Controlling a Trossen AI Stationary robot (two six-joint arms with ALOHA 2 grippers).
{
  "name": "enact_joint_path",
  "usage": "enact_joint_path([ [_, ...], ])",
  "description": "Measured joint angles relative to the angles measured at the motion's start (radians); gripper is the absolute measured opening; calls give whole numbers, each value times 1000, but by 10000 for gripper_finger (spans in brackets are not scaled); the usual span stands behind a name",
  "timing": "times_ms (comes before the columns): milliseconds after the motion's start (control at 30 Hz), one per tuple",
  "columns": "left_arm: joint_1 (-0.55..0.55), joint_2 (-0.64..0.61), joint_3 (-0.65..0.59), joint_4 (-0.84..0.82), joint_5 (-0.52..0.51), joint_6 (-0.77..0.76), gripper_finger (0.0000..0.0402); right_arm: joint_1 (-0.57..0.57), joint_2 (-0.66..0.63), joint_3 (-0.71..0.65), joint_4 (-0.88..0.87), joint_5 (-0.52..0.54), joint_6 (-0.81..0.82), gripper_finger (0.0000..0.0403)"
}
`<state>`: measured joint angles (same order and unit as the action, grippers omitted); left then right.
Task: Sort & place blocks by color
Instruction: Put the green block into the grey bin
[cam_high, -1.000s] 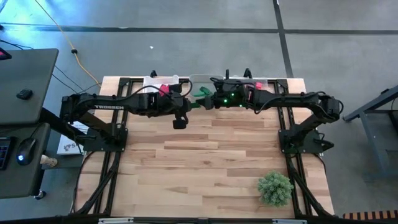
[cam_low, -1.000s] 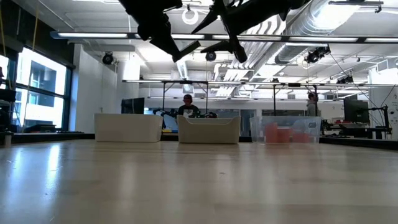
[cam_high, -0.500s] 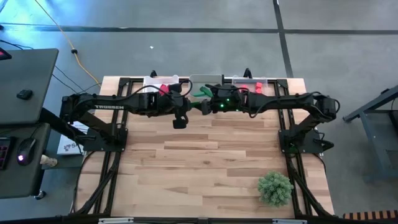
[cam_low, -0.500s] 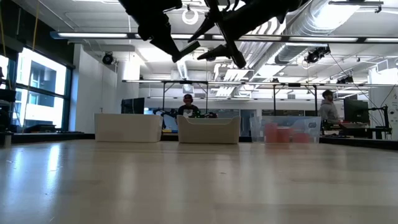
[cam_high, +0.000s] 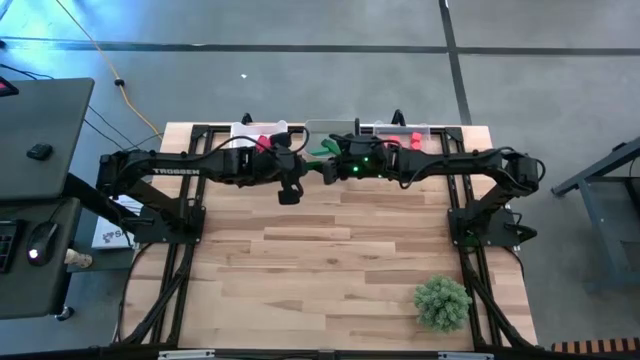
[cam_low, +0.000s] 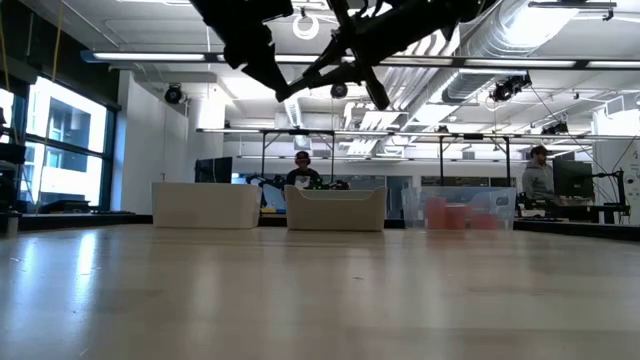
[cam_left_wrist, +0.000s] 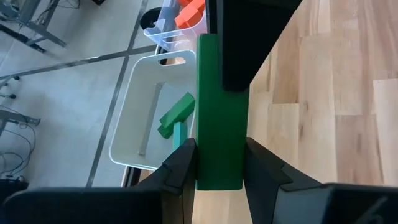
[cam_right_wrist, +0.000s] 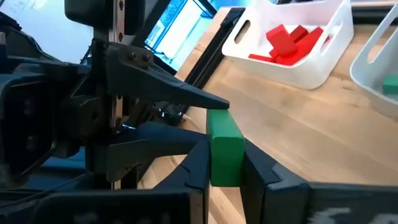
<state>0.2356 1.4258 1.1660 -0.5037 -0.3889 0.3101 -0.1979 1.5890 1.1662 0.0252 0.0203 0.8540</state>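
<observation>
A green bar-shaped block (cam_left_wrist: 219, 112) hangs in the air over the far middle of the table, with both grippers shut on it. My left gripper (cam_left_wrist: 217, 168) comes from the table's left and has one end. My right gripper (cam_right_wrist: 225, 165) comes from the right and has the other end. In the high view they meet at the block, left gripper (cam_high: 312, 170) and right gripper (cam_high: 332, 170). Other green blocks (cam_left_wrist: 176, 115) lie in the middle bin. My left gripper pinches the green block's near end (cam_left_wrist: 219, 177) between its two fingers. The bar runs on forward past the fingertips, lifted clear of the table. My right gripper pinches the block's opposite end (cam_right_wrist: 225, 155) between its two fingers, coming slanting down from the table's right. One of its fingers (cam_left_wrist: 249, 43) covers the bar's far part in the left wrist view.
Three bins stand along the far edge: a left one with red blocks (cam_right_wrist: 286, 42), a middle one (cam_left_wrist: 134, 93) with green blocks, and a right one with coral blocks (cam_left_wrist: 189, 12). A bushy green plant (cam_high: 442, 302) sits at the near right. People show in the room beyond.
My right gripper has gone a little toward the table's left, up to the left gripper, and has shut on the free end of the green block. The left gripper has kept still with the block.
</observation>
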Motion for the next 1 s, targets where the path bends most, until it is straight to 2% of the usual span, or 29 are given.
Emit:
enact_joint_path([
  [133, 1, 0, 0, 4, -4, 4, 84, -12, 0, 0, 7, -9, -20, 32],
  [367, 15, 0, 0, 11, -33, -9, 120, -51, 0, 0, 8, -48, -69, 40],
  [700, 62, -1, 0, 42, -46, -13, 153, -160, 2, 0, -15, -92, -154, 37],
  [1000, 107, -1, 0, 91, -49, -41, 157, -277, 1, 0, -44, -79, -304, 37],
])
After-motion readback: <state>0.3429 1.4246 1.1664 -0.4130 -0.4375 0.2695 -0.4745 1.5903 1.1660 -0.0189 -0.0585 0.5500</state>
